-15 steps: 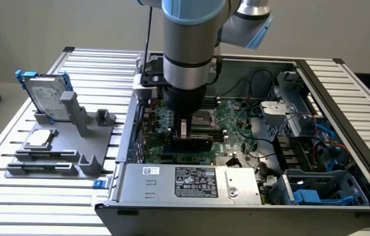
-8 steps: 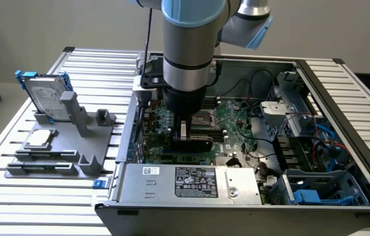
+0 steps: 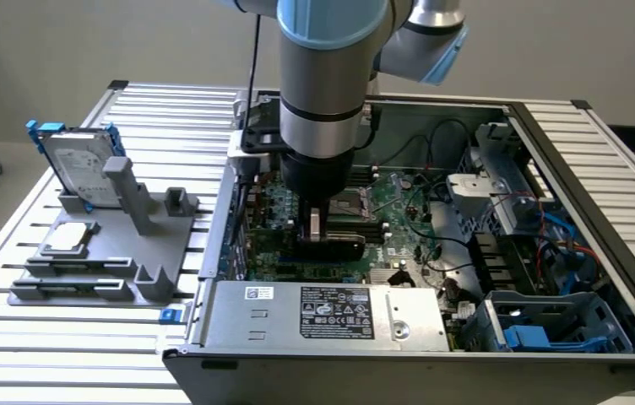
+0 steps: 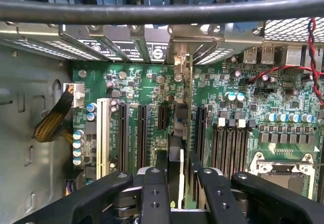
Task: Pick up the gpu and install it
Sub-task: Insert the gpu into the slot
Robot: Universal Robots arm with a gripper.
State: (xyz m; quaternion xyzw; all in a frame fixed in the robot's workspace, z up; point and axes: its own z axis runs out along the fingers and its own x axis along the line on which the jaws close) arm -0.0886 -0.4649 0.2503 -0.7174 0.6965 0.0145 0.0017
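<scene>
A robot arm reaches down into an open computer case [image 3: 588,152] lying on a slatted tabletop [image 3: 2,346]. Its hand [image 3: 320,226] is clamped on the gpu [image 3: 331,247], fingers [image 4: 154,188] pressed to either face of the card. The gpu [image 4: 177,138] stands on edge directly below the hand, low over the green motherboard [image 4: 243,82].

The step in hand looks like installing; I cannot tell whether the card's edge has entered a slot. Seating it would call for lining it up with one black expansion slot [image 4: 142,133] and pressing straight down.

The card's long axis runs parallel to the slots, away from the fingers. Its silver bracket [image 4: 178,57] points at the case's rear wall.
</scene>
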